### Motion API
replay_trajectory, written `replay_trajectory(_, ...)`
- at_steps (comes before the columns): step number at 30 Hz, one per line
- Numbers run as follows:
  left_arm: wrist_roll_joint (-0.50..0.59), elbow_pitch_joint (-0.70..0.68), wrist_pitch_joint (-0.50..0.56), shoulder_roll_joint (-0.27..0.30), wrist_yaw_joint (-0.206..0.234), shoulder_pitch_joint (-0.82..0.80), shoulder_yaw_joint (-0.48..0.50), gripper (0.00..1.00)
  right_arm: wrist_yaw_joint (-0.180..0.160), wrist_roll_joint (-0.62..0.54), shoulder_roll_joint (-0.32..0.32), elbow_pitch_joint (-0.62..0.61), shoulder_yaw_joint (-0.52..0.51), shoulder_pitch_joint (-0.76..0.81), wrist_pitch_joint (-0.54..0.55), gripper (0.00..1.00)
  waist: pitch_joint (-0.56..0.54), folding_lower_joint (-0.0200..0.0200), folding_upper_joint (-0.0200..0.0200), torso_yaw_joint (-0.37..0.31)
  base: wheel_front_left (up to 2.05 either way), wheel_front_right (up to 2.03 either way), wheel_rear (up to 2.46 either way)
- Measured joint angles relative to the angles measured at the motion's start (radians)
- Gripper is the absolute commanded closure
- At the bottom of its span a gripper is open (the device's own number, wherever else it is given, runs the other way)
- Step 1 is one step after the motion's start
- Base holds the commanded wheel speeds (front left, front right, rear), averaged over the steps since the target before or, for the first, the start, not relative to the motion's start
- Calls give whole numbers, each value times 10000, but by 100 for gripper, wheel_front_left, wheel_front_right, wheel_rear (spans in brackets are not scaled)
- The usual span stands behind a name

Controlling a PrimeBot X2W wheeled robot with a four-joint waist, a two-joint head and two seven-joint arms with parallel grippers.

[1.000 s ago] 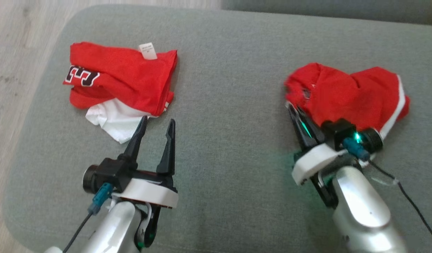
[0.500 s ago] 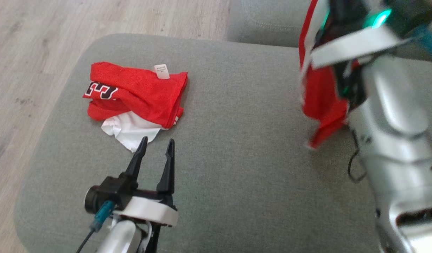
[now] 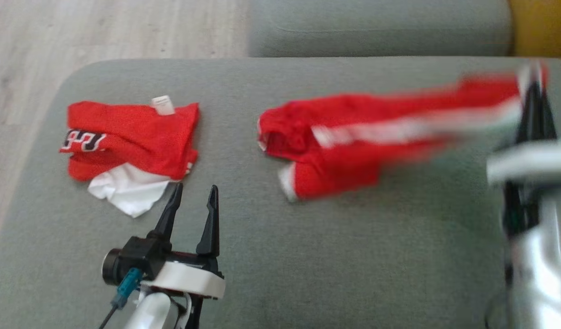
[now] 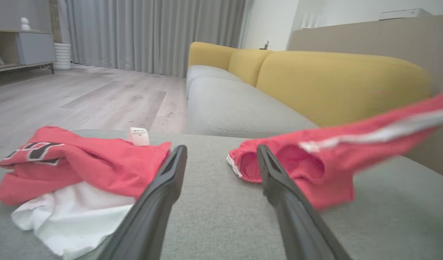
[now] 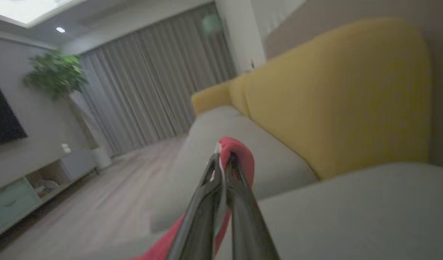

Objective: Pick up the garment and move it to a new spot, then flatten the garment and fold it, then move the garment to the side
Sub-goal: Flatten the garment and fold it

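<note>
Carrying phase under way: the right jaws, pinched fully shut on one end of the red mesh garment with white side stripes [image 3: 353, 141], hold it stretched out and motion-blurred. Its far end reaches the middle of the grey fabric sofa cushion [image 3: 308, 265], touching or just above. The left jaws stand wide open and empty, just beside a folded red-and-white jersey [image 3: 129, 137]. Judging from this, only the pickup is done; setting down, flattening, folding and moving aside are left.

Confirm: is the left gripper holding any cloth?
No, the left gripper is open, bare cushion showing between its fingers, beside the folded red shirt.
</note>
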Motion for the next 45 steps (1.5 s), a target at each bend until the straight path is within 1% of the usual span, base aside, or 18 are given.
replay_trajectory(3, 71, 2, 0, 21, -67, -25, -2, 0, 0, -228, 33, 263, -936, 1596, 416, 100, 131, -1, 0, -314, 0, 0, 0)
replay_trajectory(4, 81, 8, 0, 31, -75, -41, -2, 0, 0, -391, 77, 372, -1198, 1958, 433, 94, 180, 0, 0, -414, 0, 0, 0)
replay_trajectory(5, 82, 10, 0, 35, -81, -56, -2, 0, 0, -535, 113, 510, -1361, 2181, 456, 0, 226, -1, 0, -506, 0, 0, 0)
replay_trajectory(8, 125, 31, 0, 33, -121, -73, -17, 0, 0, -765, 171, 748, -1436, 2311, 397, 0, 330, -1, 0, -749, 0, 0, 0)
replay_trajectory(11, 153, 63, 0, 33, -148, -78, -29, 0, 0, -775, 169, 752, -1055, 2112, 44, 0, 365, -1, 0, -891, 0, 0, 0)
replay_trajectory(14, 153, 94, 0, 25, -153, -103, -88, 0, 2, -966, 169, 460, -510, 2067, -341, 0, 332, -1, 0, -891, 0, 0, 0)
replay_trajectory(15, 153, 94, 0, 25, -153, -103, -88, 0, 2, -966, 169, 460, -510, 2067, -341, 0, 332, -1, 0, -891, 0, 0, 0)
replay_trajectory(18, 155, 107, 0, 4, -199, -114, -190, 0, 0, -888, 165, -50, 196, 2110, -566, 0, 292, -1, 0, -823, 0, 0, 0)
replay_trajectory(21, 157, 109, 0, -6, -236, -115, -196, 0, 0, -817, 163, -809, 1018, 2222, -681, 0, 263, -1, 0, -716, 0, 0, 0)
replay_trajectory(24, 167, 117, 0, -13, -240, -113, -199, 0, 0, -660, 163, -1511, 1685, 2684, -732, 0, 245, -1, 0, -578, 0, 0, 0)
replay_trajectory(27, 167, 130, 0, -36, -245, -114, -219, 0, 0, -713, 165, -1902, 2057, 3233, -757, 0, 265, -1, 0, -410, 0, 0, 0)
replay_trajectory(28, 167, 132, 0, -42, -245, -116, -222, 0, 0, -750, 163, -1985, 2159, 3340, -757, 0, 282, -1, 0, -350, 0, 0, 0)
replay_trajectory(31, 167, 130, 0, -48, -245, -138, -224, 0, 0, -1411, 155, -2056, 2715, 3335, -759, 0, 378, -1, 0, -154, 0, 0, 0)
replay_trajectory(34, 167, 132, 0, -50, -249, -265, -226, 0, 0, -1768, 159, -1868, 3319, 3195, -606, 0, 527, -1, 0, 34, 0, 0, 0)
replay_trajectory(37, 167, 134, 0, -79, -291, -409, -242, 0, 0, -2086, 155, -1271, 3670, 2775, -73, 0, 693, -1, 0, 235, 0, 0, 0)
replay_trajectory(41, 167, 159, 0, -130, -330, -526, -251, 0, 0, -2330, 146, -328, 3720, 2067, 525, 0, 927, -1, 0, 526, 0, 0, 0)
replay_trajectory(44, 167, 234, 0, -201, -414, -588, -270, 0, 0, -2454, 140, 357, 3695, 1671, 754, 0, 1101, 0, 0, 753, 0, 0, 0)
replay_trajectory(45, 167, 282, 0, -234, -416, -680, -270, 0, 0, -2537, 136, 786, 3649, 1457, 930, 0, 1200, 0, 0, 884, 0, 0, 0)
